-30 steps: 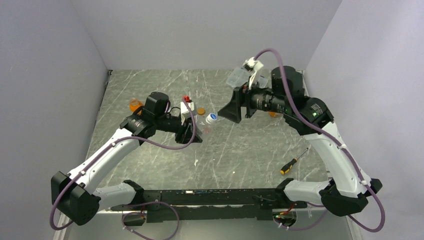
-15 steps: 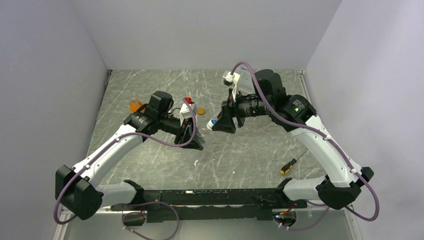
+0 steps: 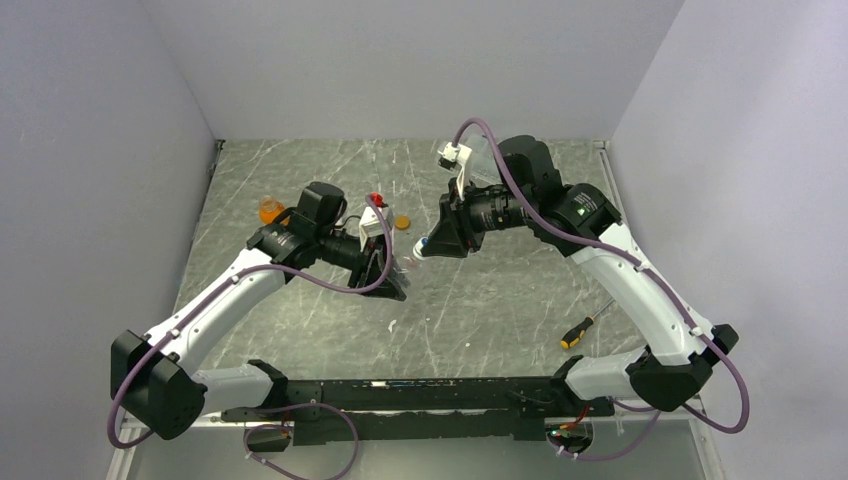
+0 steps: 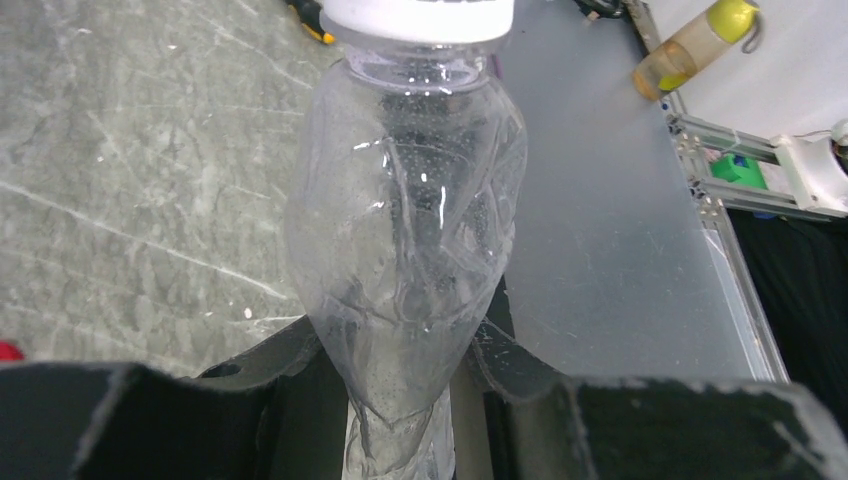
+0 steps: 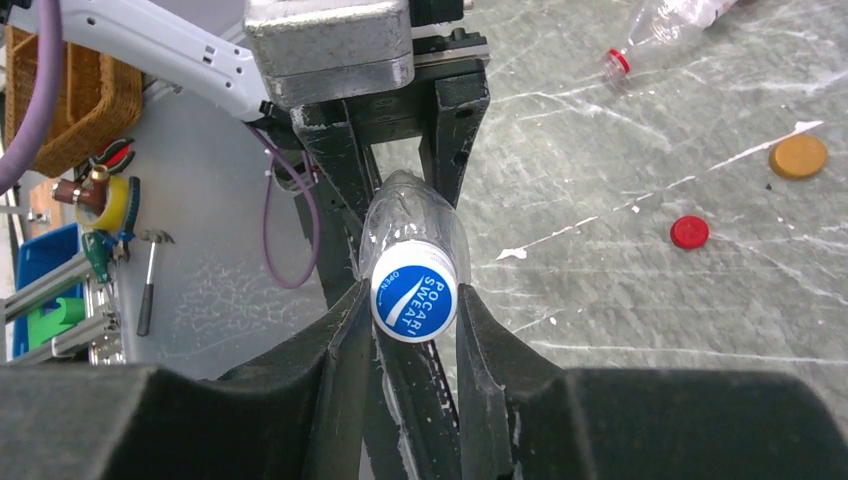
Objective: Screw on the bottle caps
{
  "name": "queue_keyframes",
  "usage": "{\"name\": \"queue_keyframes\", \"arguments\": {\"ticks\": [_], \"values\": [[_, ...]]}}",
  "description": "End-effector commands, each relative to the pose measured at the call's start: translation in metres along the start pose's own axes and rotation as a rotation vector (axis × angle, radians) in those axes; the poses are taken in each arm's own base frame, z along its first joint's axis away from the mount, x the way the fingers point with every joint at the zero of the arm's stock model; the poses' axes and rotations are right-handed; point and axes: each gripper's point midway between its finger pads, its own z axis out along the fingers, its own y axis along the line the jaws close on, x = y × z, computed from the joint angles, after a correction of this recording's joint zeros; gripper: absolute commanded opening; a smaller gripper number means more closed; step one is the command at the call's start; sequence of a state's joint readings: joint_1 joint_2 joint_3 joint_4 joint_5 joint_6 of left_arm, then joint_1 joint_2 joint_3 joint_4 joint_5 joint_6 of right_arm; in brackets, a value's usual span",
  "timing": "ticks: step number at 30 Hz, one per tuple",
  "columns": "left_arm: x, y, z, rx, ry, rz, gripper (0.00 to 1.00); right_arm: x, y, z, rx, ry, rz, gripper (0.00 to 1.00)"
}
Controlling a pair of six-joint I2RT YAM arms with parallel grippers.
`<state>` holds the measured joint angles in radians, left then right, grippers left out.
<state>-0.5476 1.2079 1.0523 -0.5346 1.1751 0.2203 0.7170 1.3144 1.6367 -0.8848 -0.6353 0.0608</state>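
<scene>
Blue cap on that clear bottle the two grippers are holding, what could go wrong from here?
The clear bottle is thin and crumpled where the left gripper pinches it, so it may twist or buckle instead of resisting the turn. The right gripper holds the blue cap only by its rim, so it could slip. Threads are hidden, so cross-threading is possible.

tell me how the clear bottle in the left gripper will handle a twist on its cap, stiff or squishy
Probably soft: the clear bottle has dented, creased walls, so it may buckle or twist in the left gripper. Likely light, since it looks empty. Smooth glossy plastic could slip as the blue cap turns.
</scene>
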Motion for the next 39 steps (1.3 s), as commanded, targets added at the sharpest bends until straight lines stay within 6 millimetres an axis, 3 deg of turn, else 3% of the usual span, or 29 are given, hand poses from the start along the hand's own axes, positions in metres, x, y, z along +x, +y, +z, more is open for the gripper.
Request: {"name": "queue_keyframes", "arguments": {"ticks": [1,4,7,10,13,19,24,26,29,37,39], "values": [[-0.024,0.010,-0.007,-0.100,-0.027,0.086,0.00,-0.017,0.000,0.000,0.027,-0.033,0.033,0.10],[-0.037,0.041,-0.020,-0.326,-0.042,0.128,0.00,-0.015,-0.013,0.003,0.111,-0.001,0.143,0.04],[-0.058,0.073,-0.046,-0.595,-0.098,0.188,0.00,-0.009,-0.035,0.010,0.240,0.036,0.324,0.00],[-0.079,0.092,-0.068,-0.801,-0.161,0.248,0.00,-0.007,-0.053,0.024,0.323,0.028,0.482,0.00],[-0.095,0.097,-0.075,-0.962,-0.191,0.351,0.00,-0.002,-0.077,0.042,0.412,0.012,0.611,0.00],[-0.116,0.102,-0.089,-1.230,-0.200,0.505,0.00,0.002,-0.106,0.071,0.493,-0.020,0.733,0.00],[-0.116,0.101,-0.087,-1.241,-0.193,0.529,0.00,0.000,-0.113,0.079,0.492,-0.047,0.757,0.00],[-0.107,0.100,-0.081,-1.206,-0.159,0.509,0.00,-0.008,-0.111,0.074,0.486,-0.080,0.743,0.10],[-0.090,0.098,-0.073,-1.150,-0.109,0.482,0.00,-0.029,-0.109,0.049,0.480,-0.156,0.706,0.29],[-0.055,0.089,-0.047,-0.939,0.008,0.362,0.00,-0.075,-0.098,-0.041,0.462,-0.365,0.540,0.92],[-0.048,0.082,-0.034,-0.835,0.029,0.329,0.00,-0.077,-0.094,-0.060,0.472,-0.393,0.486,0.99]]}}
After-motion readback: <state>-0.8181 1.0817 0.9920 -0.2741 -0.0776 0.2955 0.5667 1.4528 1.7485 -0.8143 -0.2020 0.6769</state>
